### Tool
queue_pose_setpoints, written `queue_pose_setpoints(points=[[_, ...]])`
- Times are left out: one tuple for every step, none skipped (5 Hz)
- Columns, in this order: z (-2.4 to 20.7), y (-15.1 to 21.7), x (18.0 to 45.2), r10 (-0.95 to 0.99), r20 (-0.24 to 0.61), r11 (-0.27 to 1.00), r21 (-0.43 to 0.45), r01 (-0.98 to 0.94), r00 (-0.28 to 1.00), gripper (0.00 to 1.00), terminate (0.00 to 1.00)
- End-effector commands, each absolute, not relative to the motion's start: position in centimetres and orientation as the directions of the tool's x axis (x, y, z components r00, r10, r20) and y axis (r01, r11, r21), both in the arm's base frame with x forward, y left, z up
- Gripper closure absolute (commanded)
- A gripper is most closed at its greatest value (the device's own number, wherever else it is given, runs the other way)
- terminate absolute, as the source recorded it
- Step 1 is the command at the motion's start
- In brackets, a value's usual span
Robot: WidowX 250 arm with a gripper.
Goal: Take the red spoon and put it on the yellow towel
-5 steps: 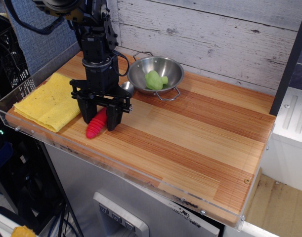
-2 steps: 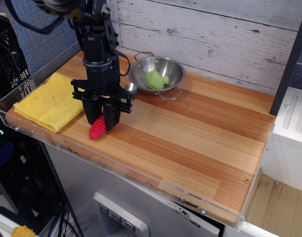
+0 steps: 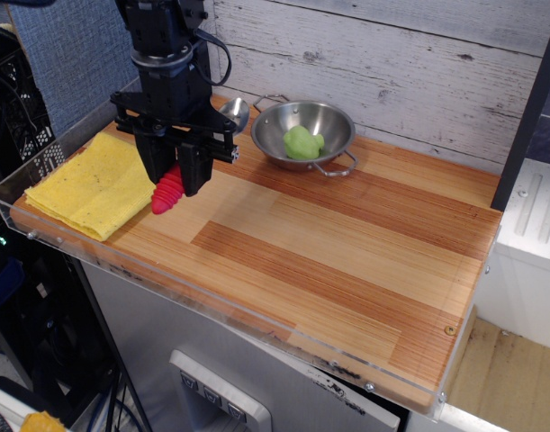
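the tool (image 3: 173, 177) is clenched on the red spoon (image 3: 169, 192), gripping its ribbed red handle. both black fingers (image 3: 193, 169) press in from either side. the handle's lower end sticks out below the fingers and points down toward the desk (image 3: 347, 252), tilted. the spoon's silver metal bowl (image 3: 235, 112) shows up and behind the tool, to the right of the arm. the spoon appears lifted clear of the desk surface; its red tip seems to hang over the wood just beside the right edge of the yellow towel (image 3: 90, 184). whether the tip touches the wood cannot be told from this angle.

the yellow towel lies flat at the left end of the desk, folded, roughly square, one corner toward the front edge. nothing rests on it. the tool is just right of the towel, not over it.

steel bowl (image 3: 303, 135) sits at the back of the desk near the white plank wall (image 3: 392, 63), right of the tool, with wire handles on both sides. inside it is a green object (image 3: 302, 142), light green, rounded; its exact kind cannot be made out. the spoon's silver end is near the steel bowl's left rim but apart from it.

a clear plastic rim (image 3: 256, 328) runs along the desk's front edge.
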State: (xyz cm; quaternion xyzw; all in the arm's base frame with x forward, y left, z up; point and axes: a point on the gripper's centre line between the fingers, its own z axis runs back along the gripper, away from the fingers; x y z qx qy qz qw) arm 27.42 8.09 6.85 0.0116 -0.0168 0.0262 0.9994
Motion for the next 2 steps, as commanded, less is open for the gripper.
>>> queue_pose_setpoints(points=[[9.3, 11.5, 27.4, 0.008, 0.035, 0.997, 0.071, -0.011, 0.999, 1.00, 0.00], [9.2, 14.1, 27.7, -0.014, -0.018, 0.998, 0.065, 0.015, 1.000, 1.00, 0.00]])
